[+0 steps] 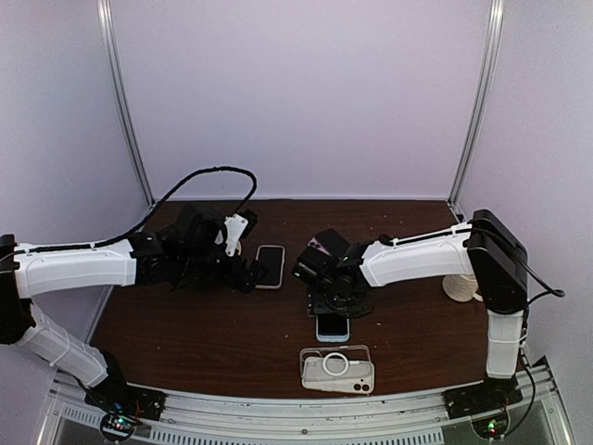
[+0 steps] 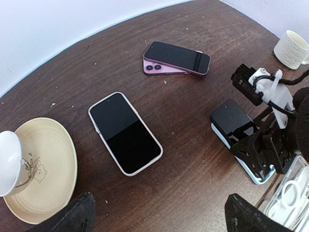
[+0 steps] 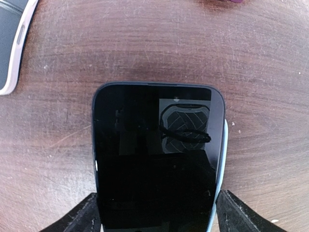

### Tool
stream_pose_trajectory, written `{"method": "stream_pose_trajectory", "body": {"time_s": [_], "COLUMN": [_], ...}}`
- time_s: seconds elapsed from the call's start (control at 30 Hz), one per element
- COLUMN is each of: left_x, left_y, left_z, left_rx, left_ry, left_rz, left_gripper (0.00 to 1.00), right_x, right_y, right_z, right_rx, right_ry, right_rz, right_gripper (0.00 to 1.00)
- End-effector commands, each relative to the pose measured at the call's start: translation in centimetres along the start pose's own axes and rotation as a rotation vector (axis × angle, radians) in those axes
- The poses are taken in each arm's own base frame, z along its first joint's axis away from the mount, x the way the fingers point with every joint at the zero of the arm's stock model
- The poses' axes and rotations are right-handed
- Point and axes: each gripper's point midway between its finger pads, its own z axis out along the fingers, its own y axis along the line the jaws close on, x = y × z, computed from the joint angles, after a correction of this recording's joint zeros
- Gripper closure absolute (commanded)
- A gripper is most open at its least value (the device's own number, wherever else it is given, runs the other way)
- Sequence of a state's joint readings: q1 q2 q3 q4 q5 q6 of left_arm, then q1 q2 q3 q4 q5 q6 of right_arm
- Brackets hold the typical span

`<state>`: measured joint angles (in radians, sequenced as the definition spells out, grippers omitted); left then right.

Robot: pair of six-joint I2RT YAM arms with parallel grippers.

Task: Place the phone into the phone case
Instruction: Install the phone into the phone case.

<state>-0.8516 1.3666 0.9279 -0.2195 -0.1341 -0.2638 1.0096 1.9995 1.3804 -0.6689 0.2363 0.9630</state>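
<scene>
Dark brown wooden bench [image 1: 185,343], lilac walls behind. Nearest the arm bases: clear plastic phone case with a white ring [image 1: 337,369], lying flat, apart from both claws. Just beyond it: black-screened slab phone [image 3: 154,159], face up, with a light blue shell [image 3: 222,159] visible along one long edge, apparently under it or partly around it; hard to tell which. Straddling one end: right claw [image 3: 157,220], fingers close against both long sides; cannot tell whether clamping or merely flanking. Likely stiff, smooth, slippery glass, moderately heavy, scratch-prone; best taken by the long edges near the middle, never by the screen. Farther left: left claw [image 2: 159,220], spread wide, holding nothing, above a white-cased phone [image 2: 125,133]. Farthest: purple phone [image 2: 176,58], lying flat near the back wall.
</scene>
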Motion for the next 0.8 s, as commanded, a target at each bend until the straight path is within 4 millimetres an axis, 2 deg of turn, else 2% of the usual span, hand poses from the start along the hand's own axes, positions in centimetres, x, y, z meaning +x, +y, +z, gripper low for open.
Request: {"method": "stream_pose_trajectory", "body": {"time_s": [0.0, 0.17, 0.3, 0.57, 0.67, 0.77], "left_x": [-1.4, -1.4, -1.3, -1.3, -1.4, -1.4], "left_y": [0.0, 0.0, 0.0, 0.0, 0.0, 0.0], "left_z": [-0.8, -0.8, -0.7, -0.7, -0.7, -0.8], "left_rx": [0.008, 0.008, 0.007, 0.006, 0.007, 0.008], "left_ry": [-0.043, -0.042, -0.040, -0.041, -0.041, -0.043], "left_rz": [0.007, 0.011, 0.013, 0.015, 0.015, 0.015], "left_gripper": [0.02, 0.02, 0.02, 0.02, 0.02, 0.02], "right_x": [-0.6, -1.5, -0.8, 2.8, 3.3, 3.9], "right_y": [-0.7, -0.7, 0.0, 2.4, 2.7, 3.0], "right_z": [-0.9, -3.3, -4.6, -4.6, -4.2, -3.8], "right_rx": [0.035, 0.046, 0.034, -0.047, -0.055, -0.064], "right_ry": [-0.005, -0.019, -0.015, 0.086, 0.102, 0.124], "right_rz": [-0.052, -0.109, -0.162, -0.216, -0.219, -0.230], "right_gripper": [0.15, 0.18, 0.24, 0.65, 0.76, 0.81]}}
